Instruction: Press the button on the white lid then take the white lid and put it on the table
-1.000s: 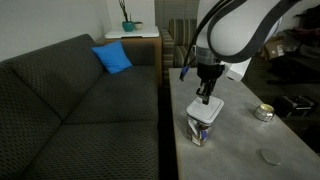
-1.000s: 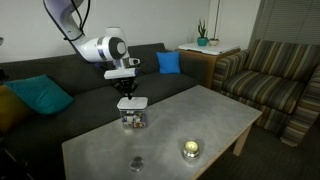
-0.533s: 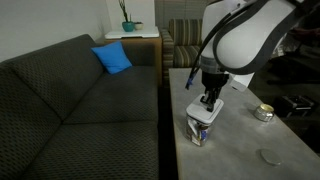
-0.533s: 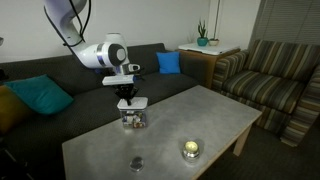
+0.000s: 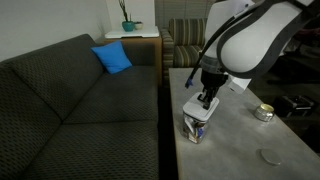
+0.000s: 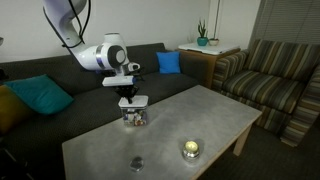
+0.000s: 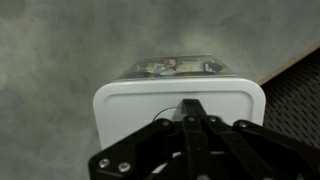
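Note:
The white lid (image 7: 130,105) sits on top of the clear container (image 7: 175,66), which stands near the sofa-side edge of the light-grey table (image 5: 240,140). The lid also shows in both exterior views (image 5: 201,112) (image 6: 133,101). My gripper (image 7: 190,104) is shut, its joined fingertips pointing straight down onto the round button at the lid's middle. In both exterior views the gripper (image 5: 206,98) (image 6: 127,96) stands upright just over the lid. The button itself is mostly hidden under the fingertips.
A small round silvery tin (image 5: 264,113) (image 6: 190,150) and a flat grey disc (image 5: 268,156) (image 6: 136,163) lie on the table. A dark sofa (image 5: 80,110) with a blue cushion (image 5: 113,58) runs along the table's edge. A striped armchair (image 6: 270,75) stands beyond.
My gripper has come down from above the container until its shut fingertips reach the lid's middle. The arm has swung slightly. The container and lid have shifted slightly toward the sofa.

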